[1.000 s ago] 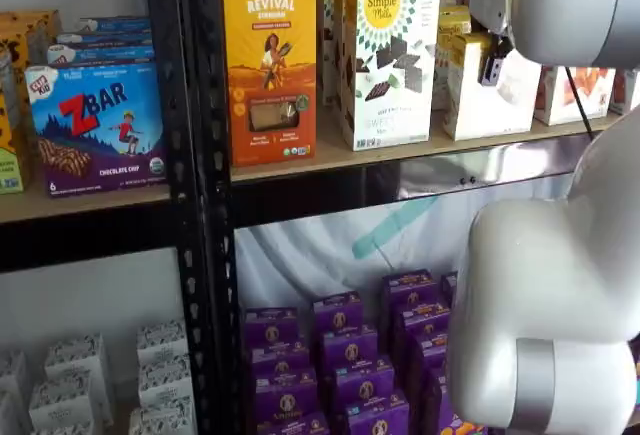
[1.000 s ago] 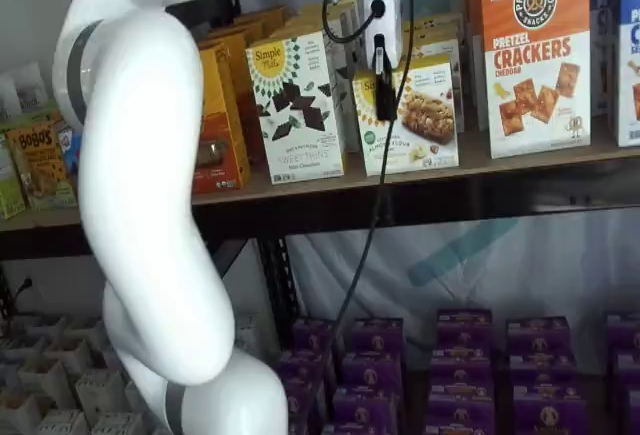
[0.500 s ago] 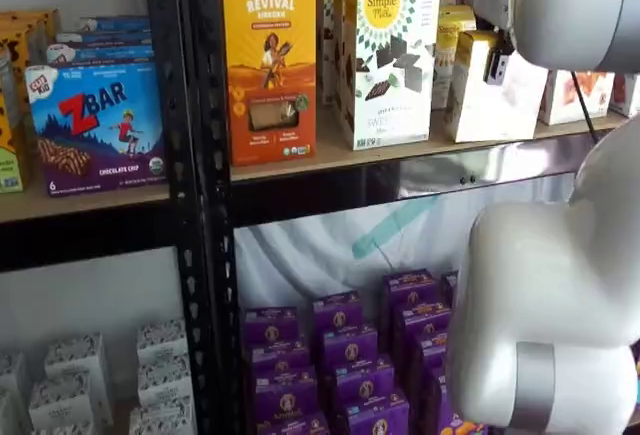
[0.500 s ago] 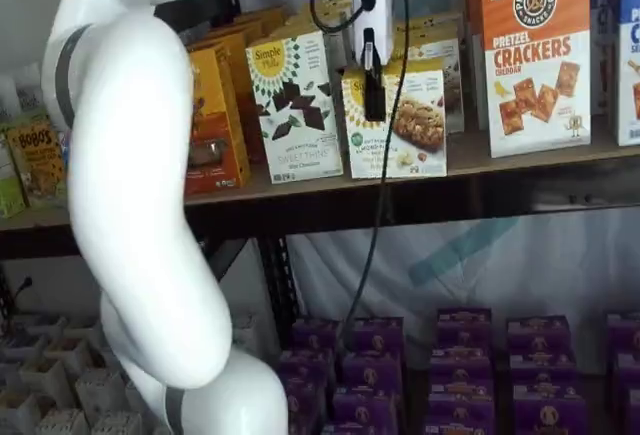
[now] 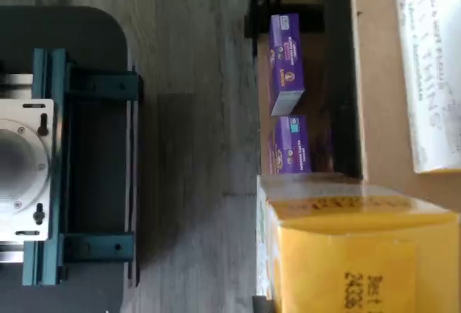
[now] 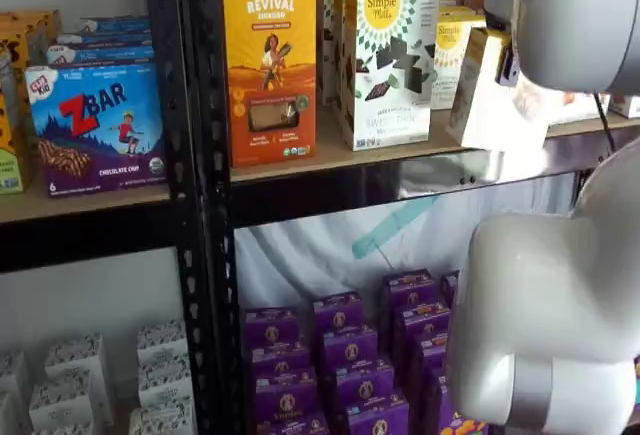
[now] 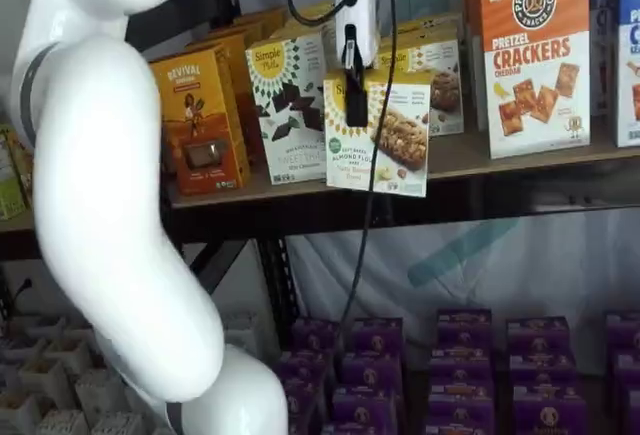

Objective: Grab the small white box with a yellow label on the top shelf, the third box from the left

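Note:
My gripper [image 7: 355,105] is shut on the small white box [image 7: 378,135], which has a yellow sunburst and cookie pictures. One black finger lies against its front face. The box hangs tilted in front of the top shelf [image 7: 500,155], out past the board's edge. In a shelf view the box [image 6: 488,100] shows side-on under the white gripper body, with a black finger [image 6: 507,63] at its top, in front of the top shelf [image 6: 330,155]. The wrist view shows the box's yellow top [image 5: 360,255] close up.
The tall Simple Mills box [image 7: 290,105] stands just left of the gap, the pretzel cracker box [image 7: 535,55] to the right. More small white boxes [image 7: 435,65] stand behind. Purple boxes [image 7: 460,365] fill the level below. My white arm [image 6: 560,305] blocks the lower right.
The small white box has come forward and leftward off the shelf with the gripper, and now tilts in the air instead of standing on the board.

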Motion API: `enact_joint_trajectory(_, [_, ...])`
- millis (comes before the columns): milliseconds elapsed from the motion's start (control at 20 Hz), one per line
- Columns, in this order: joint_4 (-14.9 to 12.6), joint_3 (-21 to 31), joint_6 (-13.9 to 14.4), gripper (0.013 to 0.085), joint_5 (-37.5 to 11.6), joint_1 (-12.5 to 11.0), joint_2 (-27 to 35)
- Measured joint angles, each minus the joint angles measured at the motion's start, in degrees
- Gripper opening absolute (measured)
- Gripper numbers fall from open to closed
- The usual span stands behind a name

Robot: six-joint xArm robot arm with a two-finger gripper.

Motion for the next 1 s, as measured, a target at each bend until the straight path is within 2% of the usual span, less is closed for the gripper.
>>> enact_joint_trajectory(500, [-2.37,6.65,-0.14,0.0370,2.45,0.24,-8.18])
enact_joint_trajectory(1000, [-2.25,10.83,-0.57,0.0370,3.50,-0.32,-13.01])
